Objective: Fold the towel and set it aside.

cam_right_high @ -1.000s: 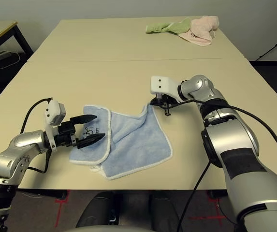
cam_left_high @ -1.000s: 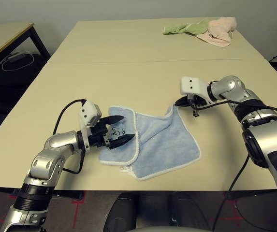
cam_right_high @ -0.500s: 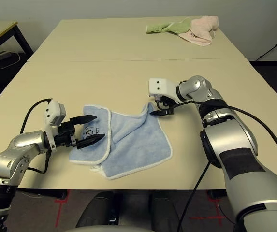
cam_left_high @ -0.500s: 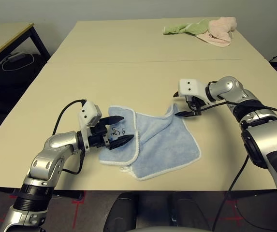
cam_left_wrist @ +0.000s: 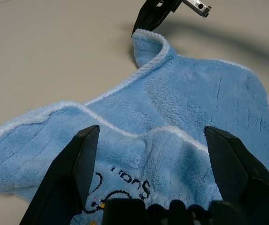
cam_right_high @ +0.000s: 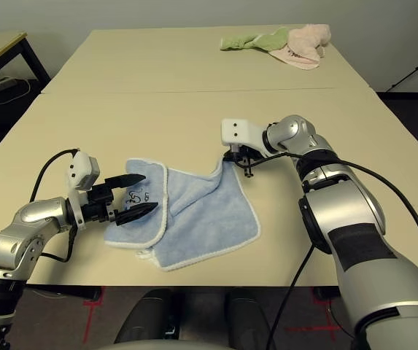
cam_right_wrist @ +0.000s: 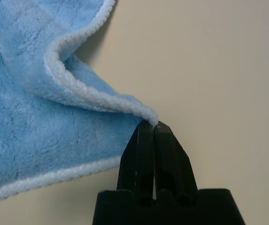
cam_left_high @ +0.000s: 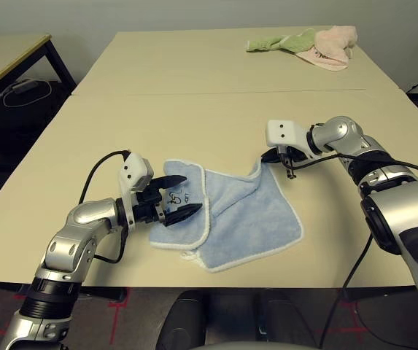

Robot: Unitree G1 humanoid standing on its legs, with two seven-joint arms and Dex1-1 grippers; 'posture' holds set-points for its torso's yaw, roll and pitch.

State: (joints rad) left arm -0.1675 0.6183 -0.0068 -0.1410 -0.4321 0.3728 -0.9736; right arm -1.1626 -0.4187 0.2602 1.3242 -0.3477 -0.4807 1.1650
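The towel [cam_left_high: 230,215], light blue terry with white stitched edging, lies partly folded on the worktop [cam_left_high: 194,124], close to its near edge and about midway along it. Its left portion is doubled over so that a flap with a small dark embroidered mark [cam_left_high: 177,195] faces up, and a lower layer pokes out at the near corner. The far right corner of the cloth is lifted off the surface and curls up into a peak.

The right gripper [cam_right_wrist: 154,126] is clenched, its two black fingers pressed together with their tips right at that raised corner; the white edging meets the fingertips, but it is not clear whether any cloth is actually pinched between them. In the head views the gripper reaches in from the right, angled downward, with a black cable trailing back along its silver forearm.

The left gripper [cam_left_high: 182,195] is spread wide, held low over the folded left part of the towel. One of its fingers [cam_left_wrist: 73,168] stands on each side of the embroidered mark, pointing across the cloth toward the raised corner, with nothing between them.

Well apart, near the far right corner of the worktop, a green cloth [cam_left_high: 281,42] and a pink cloth [cam_left_high: 329,45] lie bunched and touching each other.
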